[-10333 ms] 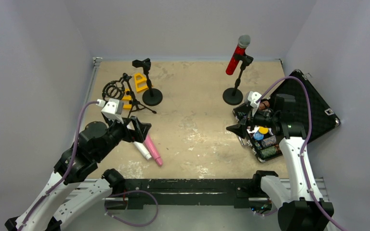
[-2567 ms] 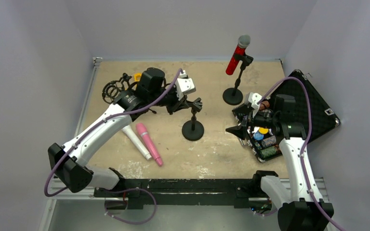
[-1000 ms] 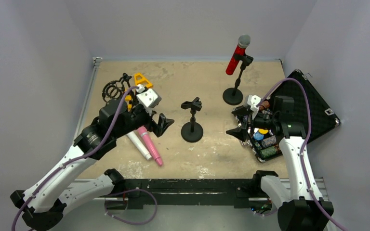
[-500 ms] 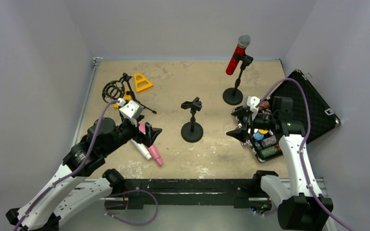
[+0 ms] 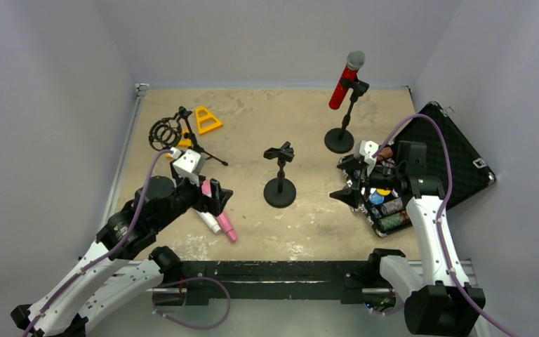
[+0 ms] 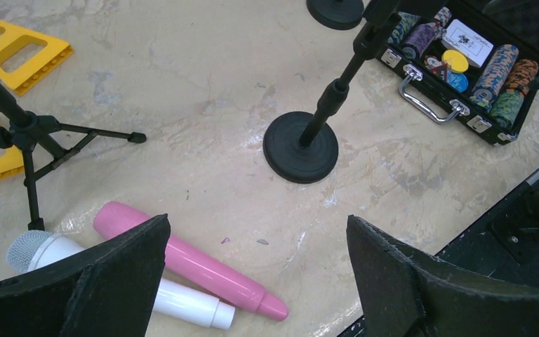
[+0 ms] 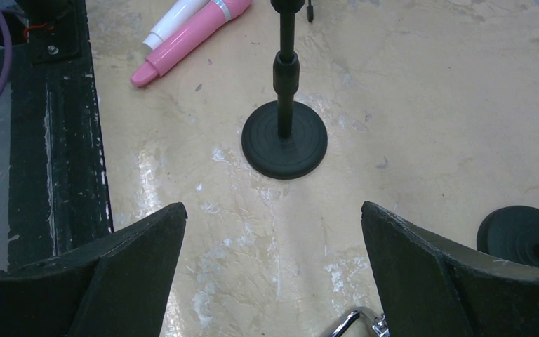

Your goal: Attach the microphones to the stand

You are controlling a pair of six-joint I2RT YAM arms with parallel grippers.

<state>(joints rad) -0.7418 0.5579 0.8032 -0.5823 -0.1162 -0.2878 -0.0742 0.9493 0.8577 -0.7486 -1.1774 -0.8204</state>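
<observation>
The left pincer (image 5: 214, 198) hangs wide open and empty over the pink mic (image 5: 225, 227) and the white mic (image 5: 210, 223). They lie side by side near the near-left corner of the table (image 5: 302, 232), the pink one on the side toward the middle. To my eye the job now is to lift one of them, and the pink mic looks the easier pick. I'd want the pincer turned so its fingers straddle the pink barrel crosswise, about mid-length. It should then come down with one finger slipping into the seam between the two mics without nudging the white mic; they lie so close that I cannot tell whether they touch. A grip near the middle should leave the tail free to go into the clip of the empty stand (image 5: 280, 188) at the table's centre. The red mic (image 5: 342, 83) already sits in the far stand (image 5: 340, 137) toward the far-right corner. The right pincer (image 5: 342, 177) is spread open too, gripping nothing, beside the case (image 5: 453, 154) at the right edge. From above, the left pincer covers the head end of the white mic and the middle of the pink one. In the left wrist view a finger hides the white mic's middle. The empty stand's clip is cut off in both wrist views, so which way it opens is hard to judge.
</observation>
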